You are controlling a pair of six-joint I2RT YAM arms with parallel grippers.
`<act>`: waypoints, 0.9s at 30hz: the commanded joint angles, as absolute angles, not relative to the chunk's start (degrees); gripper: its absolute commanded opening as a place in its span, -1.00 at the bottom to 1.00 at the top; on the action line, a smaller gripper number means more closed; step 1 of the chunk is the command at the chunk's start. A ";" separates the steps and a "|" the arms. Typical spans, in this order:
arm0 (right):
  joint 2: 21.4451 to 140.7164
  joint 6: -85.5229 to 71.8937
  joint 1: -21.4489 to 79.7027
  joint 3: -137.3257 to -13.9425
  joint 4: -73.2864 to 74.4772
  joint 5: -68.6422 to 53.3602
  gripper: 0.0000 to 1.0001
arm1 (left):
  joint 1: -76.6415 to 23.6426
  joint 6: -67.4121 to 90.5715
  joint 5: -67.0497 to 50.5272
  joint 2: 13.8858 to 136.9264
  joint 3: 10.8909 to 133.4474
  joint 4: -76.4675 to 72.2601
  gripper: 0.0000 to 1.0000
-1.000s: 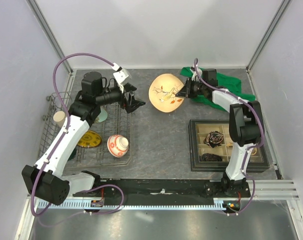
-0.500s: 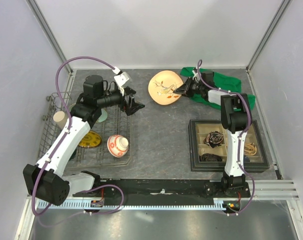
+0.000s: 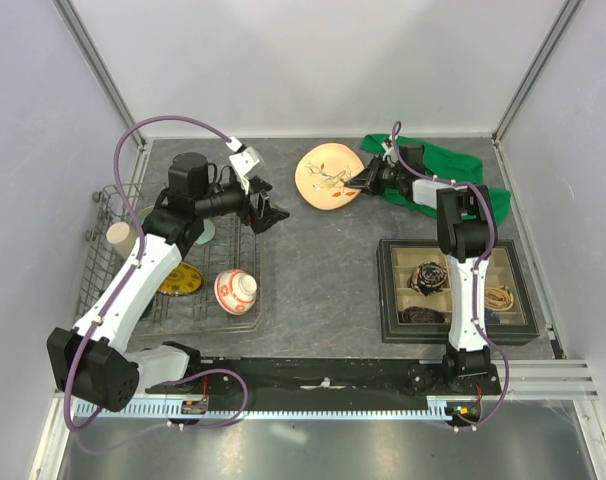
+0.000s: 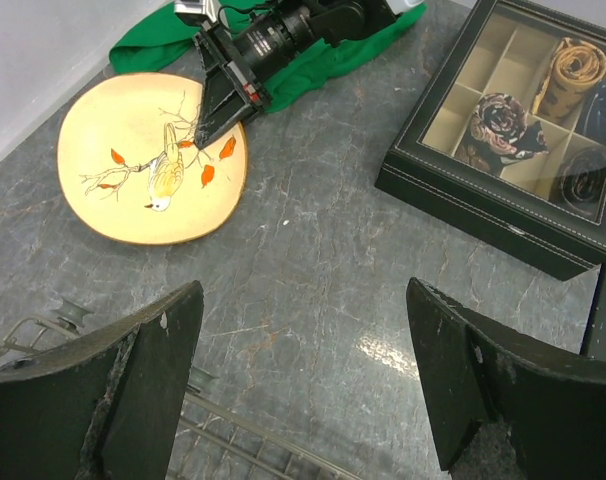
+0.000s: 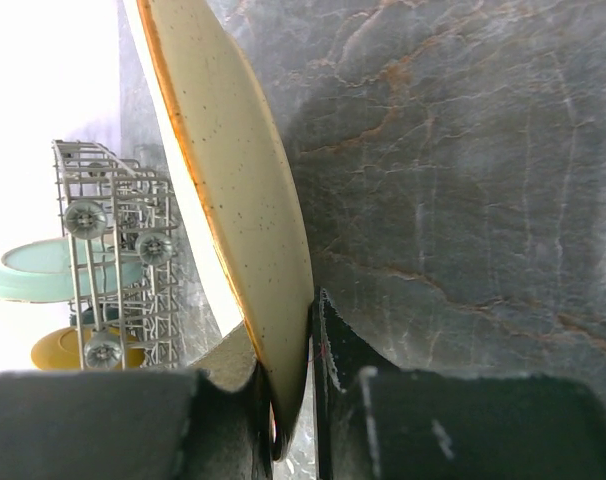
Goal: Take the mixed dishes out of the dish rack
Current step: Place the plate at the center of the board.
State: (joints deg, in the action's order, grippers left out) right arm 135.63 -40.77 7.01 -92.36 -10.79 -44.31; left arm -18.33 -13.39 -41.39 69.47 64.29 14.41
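The grey wire dish rack [image 3: 133, 300] stands at the left. It holds a beige cup [image 3: 118, 237], a pale green plate [image 3: 204, 233], a yellow-gold plate [image 3: 178, 278] and a red-and-white bowl [image 3: 235, 290]. A dark green mug partly shows. My right gripper [image 3: 361, 180] is shut on the rim of a cream plate with a painted bird [image 3: 323, 178], held low over the far table; the wrist view shows the rim [image 5: 233, 200] pinched between the fingers [image 5: 293, 400]. My left gripper [image 3: 273, 212] is open and empty above the rack's right edge; it also shows wide open in the left wrist view [image 4: 303, 380].
A black compartmented tray [image 3: 388, 290] with rolled items sits at the right, also in the left wrist view [image 4: 463, 215]. A green cloth [image 3: 453, 165] lies at the back right under the right arm. The rack's wire edge [image 4: 233, 440] is just below the left fingers.
The right gripper has carried the cream plate back and lower, toward the far table; it now lies flatter. The left gripper has stayed open and barely moved.
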 commanded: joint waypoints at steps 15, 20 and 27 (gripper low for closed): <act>136.76 -36.92 7.21 -98.00 -10.90 -48.69 -0.71 | -18.02 -16.52 -40.96 66.97 62.76 12.48 0.78; 136.84 -35.42 7.12 -97.65 -10.02 -48.52 -0.44 | -18.02 -16.79 -40.87 66.62 62.58 12.48 0.79; 136.67 -33.84 7.12 -97.82 -8.62 -48.16 -0.24 | -17.84 -17.23 -40.69 66.18 62.05 12.83 0.78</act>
